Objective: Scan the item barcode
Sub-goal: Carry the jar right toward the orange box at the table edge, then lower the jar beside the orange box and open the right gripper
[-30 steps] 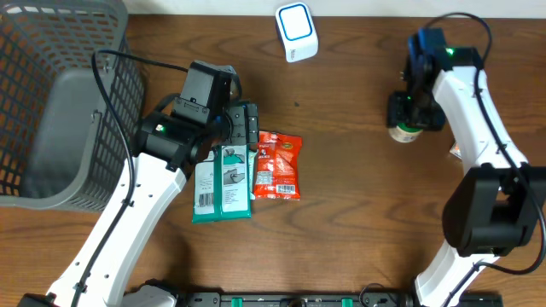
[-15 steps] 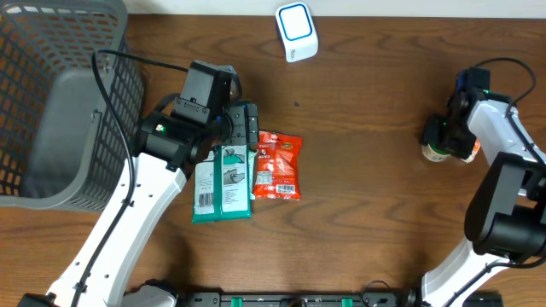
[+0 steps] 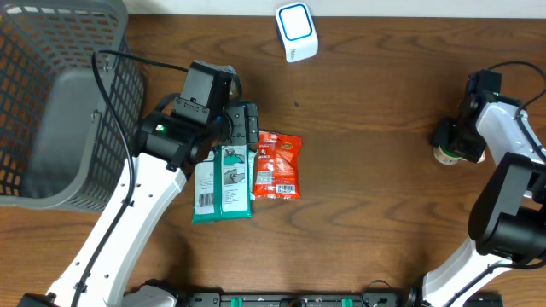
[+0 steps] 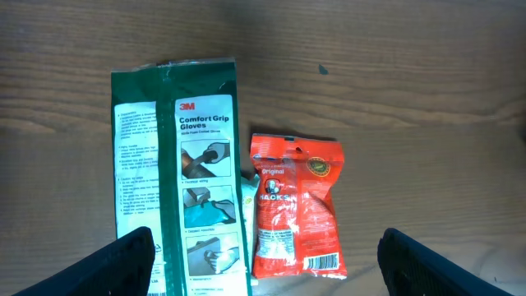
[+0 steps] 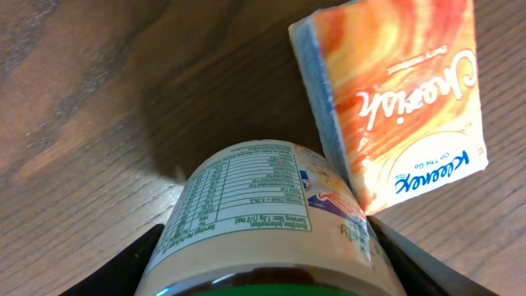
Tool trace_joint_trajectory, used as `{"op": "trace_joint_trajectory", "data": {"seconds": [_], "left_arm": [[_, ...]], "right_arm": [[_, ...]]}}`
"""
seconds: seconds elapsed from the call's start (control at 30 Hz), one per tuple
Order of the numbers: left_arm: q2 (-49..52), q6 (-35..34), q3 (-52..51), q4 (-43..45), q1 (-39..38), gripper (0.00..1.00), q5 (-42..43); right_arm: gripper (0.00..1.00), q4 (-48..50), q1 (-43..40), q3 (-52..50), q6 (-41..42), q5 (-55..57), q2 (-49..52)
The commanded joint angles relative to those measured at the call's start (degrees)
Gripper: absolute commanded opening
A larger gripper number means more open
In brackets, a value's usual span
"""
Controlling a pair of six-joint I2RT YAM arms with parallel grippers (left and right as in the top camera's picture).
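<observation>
Right gripper (image 3: 452,139) is out at the right edge of the table (image 3: 367,213), jaws part-way open and clamped on the jar (image 5: 263,197). In the wrist view the jar fills the gap between the two fingers, nutrition label facing the camera and a dark green lid at the bottom of the shot. The label shows no barcode from this angle.

Just beside the jar, on the far side, lies an orange and blue tissue pack (image 5: 394,99), flat on the wood. Its near edge runs right up against the jar's shoulder, though I can't tell whether they touch.

The scanner (image 3: 296,31), a white box with a blue face, sits at the top of the table near the middle, well apart from the jar. Only bare wood lies between the two.

On the other side, the left gripper (image 4: 267,255) hangs with its jaws spread wide and nothing in them. Below it, a green gloves pack (image 4: 177,173) lies flat, and a red snack bag (image 4: 296,205) sits just beside it on the right, edges close together. A grey mesh basket (image 3: 51,51) fills the far left corner, and the left arm reaches past it with a black cable looping over the rim.
</observation>
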Motion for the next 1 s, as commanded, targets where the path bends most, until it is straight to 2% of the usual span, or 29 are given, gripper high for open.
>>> {"op": "trace_joint_trajectory", "data": {"seconds": [0.0,0.07,0.37,0.57,0.67,0.73,0.8,0.83,0.87,0.9,0.93,0.97], "left_arm": [[0.17,0.52,0.94,-0.07,-0.02,0.87,0.09],[0.17,0.52,0.94,-0.07,-0.02,0.87,0.09],[0.17,0.55,0.94,-0.07,-0.02,0.88,0.09],[0.17,0.52,0.94,-0.07,-0.02,0.87,0.09],[0.17,0.52,0.94,-0.07,-0.02,0.87,0.11],[0.17,0.52,0.94,-0.07,-0.02,0.87,0.09],[0.17,0.52,0.94,-0.07,0.00,0.87,0.09],[0.17,0.55,0.94,-0.07,0.00,0.87,0.09],[0.17,0.52,0.94,-0.07,-0.02,0.87,0.09],[0.17,0.55,0.94,-0.07,-0.02,0.87,0.09],[0.17,0.52,0.94,-0.07,-0.02,0.88,0.09],[0.17,0.52,0.94,-0.07,-0.02,0.87,0.09]], "right_arm": [[0.05,0.07,-0.46,0.00,0.66,-0.66,0.04],[0.10,0.22,-0.46,0.00,0.61,-3.82,0.04],[0.10,3.82,-0.46,-1.51,-0.68,-3.93,0.22],[0.13,6.93,-0.46,-4.02,-0.70,1.51,0.26],[0.24,6.93,-0.46,-4.04,-0.72,1.64,0.26],[0.41,6.82,-0.46,-4.02,-0.76,1.66,0.24],[0.44,6.58,-0.46,-4.02,-1.09,1.64,0.24],[0.50,6.47,-0.46,-4.00,-1.09,1.64,0.24],[0.62,6.43,-0.46,-4.00,-1.07,1.60,0.13],[0.79,6.43,-0.46,-4.00,-1.09,1.60,0.04],[0.90,6.43,-0.46,-4.00,-1.09,1.60,-0.09],[0.93,6.38,-0.46,-4.00,-1.09,1.60,-0.28]]}}
